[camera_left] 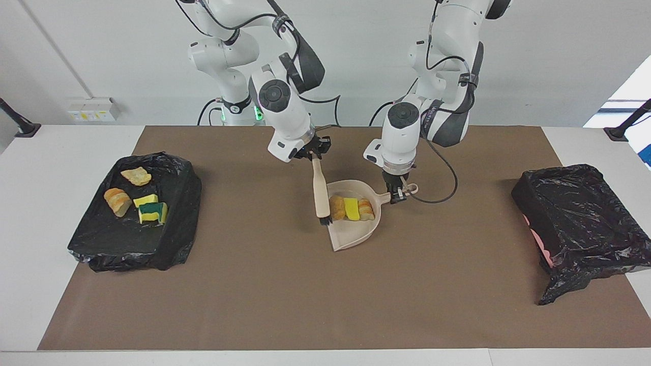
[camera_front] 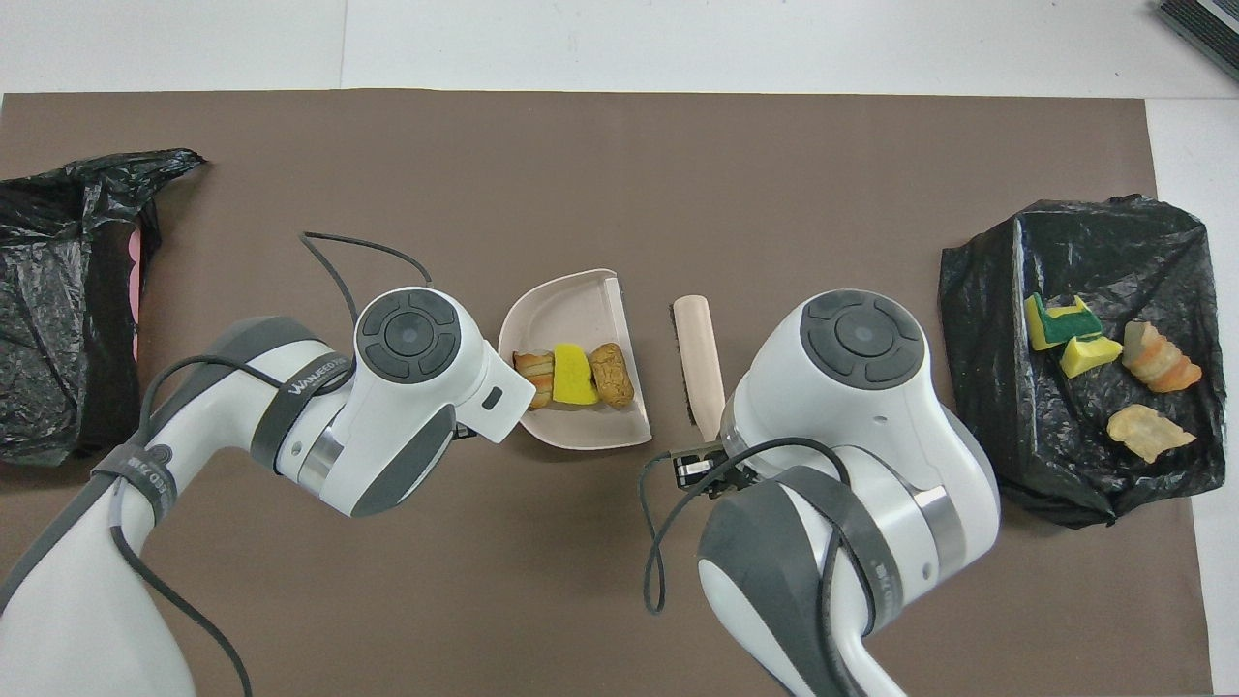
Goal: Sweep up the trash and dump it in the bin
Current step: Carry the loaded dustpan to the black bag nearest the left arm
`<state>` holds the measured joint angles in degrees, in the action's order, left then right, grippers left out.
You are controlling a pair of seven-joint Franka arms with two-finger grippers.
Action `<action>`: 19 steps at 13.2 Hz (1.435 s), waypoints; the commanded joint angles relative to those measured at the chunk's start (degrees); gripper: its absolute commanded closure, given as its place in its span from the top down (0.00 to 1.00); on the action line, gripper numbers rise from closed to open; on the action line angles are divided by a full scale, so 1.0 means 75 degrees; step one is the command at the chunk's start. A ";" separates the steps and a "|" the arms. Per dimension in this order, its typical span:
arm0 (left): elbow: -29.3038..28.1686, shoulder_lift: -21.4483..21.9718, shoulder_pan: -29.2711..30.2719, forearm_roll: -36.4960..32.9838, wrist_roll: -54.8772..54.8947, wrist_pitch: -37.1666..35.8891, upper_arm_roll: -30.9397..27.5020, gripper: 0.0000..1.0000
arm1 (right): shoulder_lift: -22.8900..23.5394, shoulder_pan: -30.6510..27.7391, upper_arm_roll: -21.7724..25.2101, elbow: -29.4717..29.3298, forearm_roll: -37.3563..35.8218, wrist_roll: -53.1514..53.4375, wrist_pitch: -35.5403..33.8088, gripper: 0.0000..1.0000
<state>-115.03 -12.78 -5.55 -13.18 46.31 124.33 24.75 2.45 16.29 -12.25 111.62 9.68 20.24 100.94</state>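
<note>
The beige dustpan (camera_left: 351, 231) (camera_front: 561, 310) lies on the brown mat at mid-table. In it sit three pieces of trash: a bread-like lump (camera_left: 336, 207), a yellow sponge bit (camera_left: 351, 208) and another bread-like lump (camera_left: 366, 209). My left gripper (camera_left: 399, 195) is shut on the dustpan's handle. My right gripper (camera_left: 314, 152) (camera_front: 699, 465) is shut on the beige brush (camera_left: 320, 190) (camera_front: 699, 348), whose black bristles hang beside the pan, toward the right arm's end. More trash lies on a black-bagged tray (camera_left: 168, 229): a pale lump (camera_left: 136, 176), a bread lump (camera_left: 117, 201), a yellow sponge bit (camera_left: 145, 200) and a green-backed sponge (camera_left: 152, 212).
A bin lined with a black bag (camera_left: 585, 213) (camera_front: 58, 290) stands at the left arm's end of the table, pink showing at its side. A black cable (camera_left: 442, 193) loops in the air beside the left gripper. The brown mat (camera_left: 285, 295) covers the table's middle.
</note>
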 commanded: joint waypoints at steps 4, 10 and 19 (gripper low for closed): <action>-0.0155 0.0542 0.0130 0.0641 0.1475 0.0052 -0.0497 0.00 | -0.0992 0.0733 -0.0147 0.0804 -0.0003 0.2046 -0.0477 0.00; -0.0120 0.1469 0.0130 0.2306 0.4392 -0.0615 -0.2592 0.00 | -0.1756 0.1928 -0.0147 0.3022 0.1440 0.2152 0.1645 0.00; 0.1588 0.0851 0.0165 0.3492 0.6271 -0.1636 -0.6203 0.00 | -0.1534 0.2926 -0.0147 0.3961 0.1440 0.2597 0.3028 0.00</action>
<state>-108.74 -2.82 -4.01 11.37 92.09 113.89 -18.16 -8.65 37.62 -13.51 139.54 19.21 39.00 120.95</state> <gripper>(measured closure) 0.683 0.740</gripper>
